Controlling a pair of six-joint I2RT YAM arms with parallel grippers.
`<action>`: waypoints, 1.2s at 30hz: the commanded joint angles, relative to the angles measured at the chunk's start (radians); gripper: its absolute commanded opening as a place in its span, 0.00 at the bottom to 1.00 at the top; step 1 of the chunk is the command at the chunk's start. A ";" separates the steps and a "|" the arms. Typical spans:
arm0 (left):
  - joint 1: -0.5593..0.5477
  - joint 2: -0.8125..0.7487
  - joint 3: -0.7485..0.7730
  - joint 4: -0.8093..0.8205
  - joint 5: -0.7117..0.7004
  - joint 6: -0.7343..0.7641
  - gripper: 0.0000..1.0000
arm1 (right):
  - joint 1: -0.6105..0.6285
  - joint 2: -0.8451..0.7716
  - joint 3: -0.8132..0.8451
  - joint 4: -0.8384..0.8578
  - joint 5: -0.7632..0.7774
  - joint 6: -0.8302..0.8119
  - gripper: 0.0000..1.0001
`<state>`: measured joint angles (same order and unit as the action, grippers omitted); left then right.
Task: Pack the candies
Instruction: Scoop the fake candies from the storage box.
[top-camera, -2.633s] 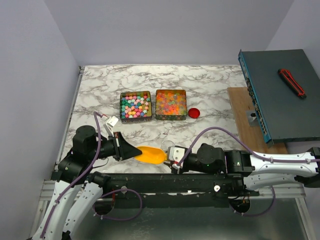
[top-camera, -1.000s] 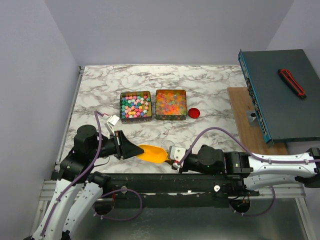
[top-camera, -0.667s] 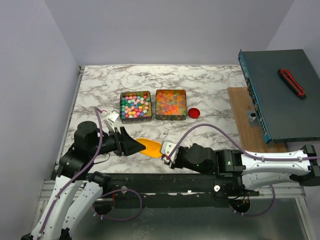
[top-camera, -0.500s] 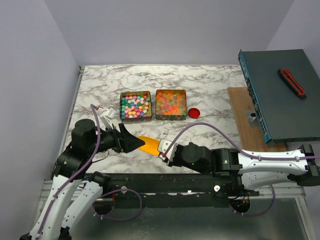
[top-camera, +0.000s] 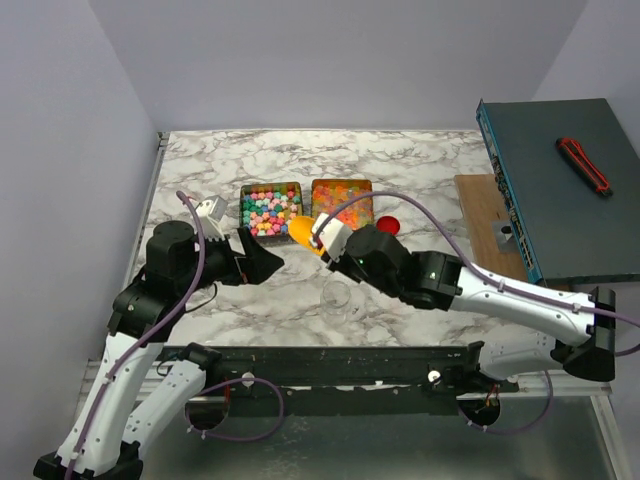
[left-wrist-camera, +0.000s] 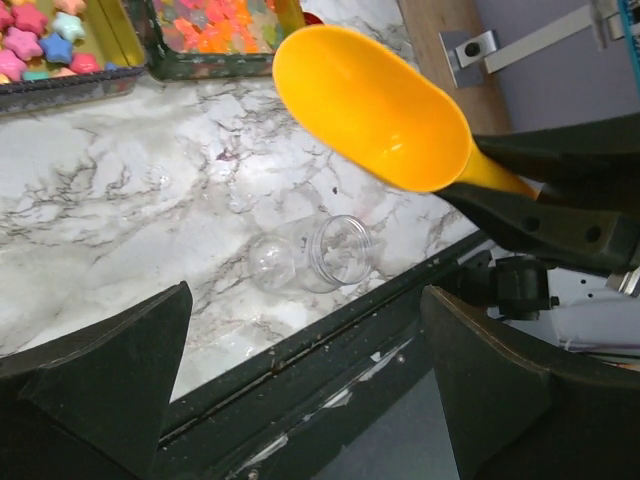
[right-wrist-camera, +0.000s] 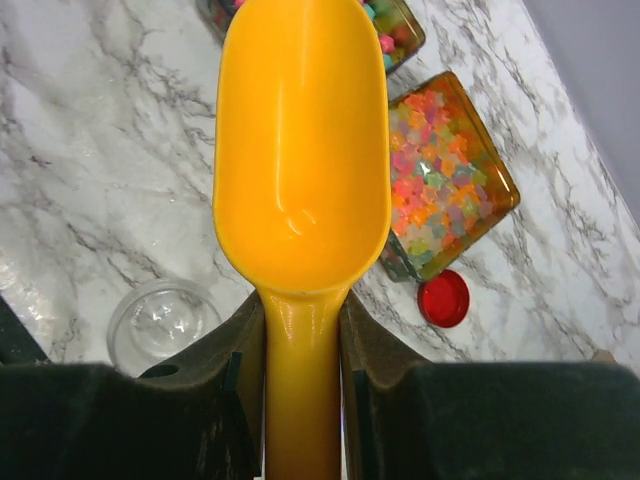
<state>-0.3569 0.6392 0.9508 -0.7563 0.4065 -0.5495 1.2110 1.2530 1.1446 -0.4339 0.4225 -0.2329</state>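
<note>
You are in a robot lab cell: plain walls (top-camera: 70, 150) box in your marble-print bench (top-camera: 420, 160), fronted by a dark mounting rail (top-camera: 300, 362).

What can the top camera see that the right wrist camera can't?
Only the top camera: the left gripper, and the dark grey box off to the side with a red-and-black tool lying on it.
Only the right wrist camera: the right gripper up close, its jaws pinching the handle of the yellow-orange plastic scoop, whose bowl is empty.
Both: that scoop, the clear round jar, the round red cap, the glossy jelly candies and the pastel candies.
</note>
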 joint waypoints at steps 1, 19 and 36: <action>0.004 0.028 0.044 -0.023 -0.084 0.085 0.99 | -0.086 0.061 0.126 -0.131 -0.040 0.000 0.01; 0.004 0.168 -0.017 0.087 -0.068 0.191 0.99 | -0.410 0.437 0.548 -0.538 -0.177 -0.043 0.01; 0.004 0.107 -0.194 0.272 -0.052 0.171 0.99 | -0.479 0.676 0.774 -0.777 -0.134 0.035 0.01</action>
<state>-0.3557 0.7689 0.7795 -0.5320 0.3401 -0.3737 0.7345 1.8797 1.8668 -1.1168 0.2596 -0.2333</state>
